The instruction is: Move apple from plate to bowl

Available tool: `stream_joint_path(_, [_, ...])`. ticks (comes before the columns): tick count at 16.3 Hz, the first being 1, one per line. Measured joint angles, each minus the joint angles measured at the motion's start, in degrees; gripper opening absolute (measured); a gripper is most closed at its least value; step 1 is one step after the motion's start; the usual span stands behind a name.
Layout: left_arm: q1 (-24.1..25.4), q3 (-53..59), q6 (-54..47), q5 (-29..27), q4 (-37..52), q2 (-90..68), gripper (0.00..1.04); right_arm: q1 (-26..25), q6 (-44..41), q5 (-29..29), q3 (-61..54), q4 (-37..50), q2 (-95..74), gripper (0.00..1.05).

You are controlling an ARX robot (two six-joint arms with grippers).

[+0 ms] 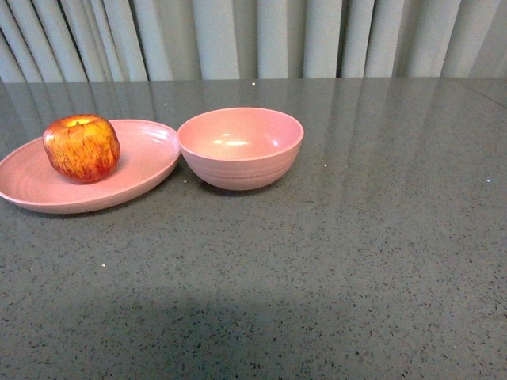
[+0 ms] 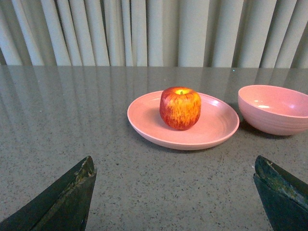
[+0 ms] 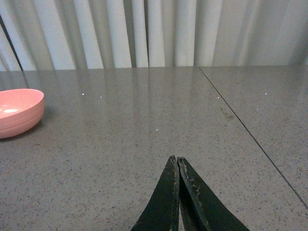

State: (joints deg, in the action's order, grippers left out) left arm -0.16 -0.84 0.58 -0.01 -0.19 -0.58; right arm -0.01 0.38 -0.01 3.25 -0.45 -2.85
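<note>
Left pincer gapes wide, the apple on the plate ahead, apart.

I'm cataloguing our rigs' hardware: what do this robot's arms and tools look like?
Only finger ends show, in the wrist views. The left tool has two dark greenish-black wedge-shaped fingers tapering to points, with scuffed, paler-flecked edges. The right tool has the same dark tapered fingers with worn edges. No cables, labels or arm links are visible.
</note>
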Motion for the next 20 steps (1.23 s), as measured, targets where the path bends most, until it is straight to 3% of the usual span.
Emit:
stream_joint_path(9, [0.00, 0.00, 0.00, 0.02, -0.02, 0.00, 0.98, 0.00, -0.04, 0.02, -2.49, 0.15, 2.58, 0.02])
stream_joint_path(18, [0.00, 0.00, 0.00, 0.00, 0.00, 0.00, 0.98, 0.00, -0.02, 0.02, -2.49, 0.15, 2.58, 1.00])
stream_joint_path(20, [0.00, 0.00, 0.00, 0.00, 0.00, 0.00, 0.98, 0.00, -0.02, 0.02, -2.49, 0.17, 2.58, 0.98])
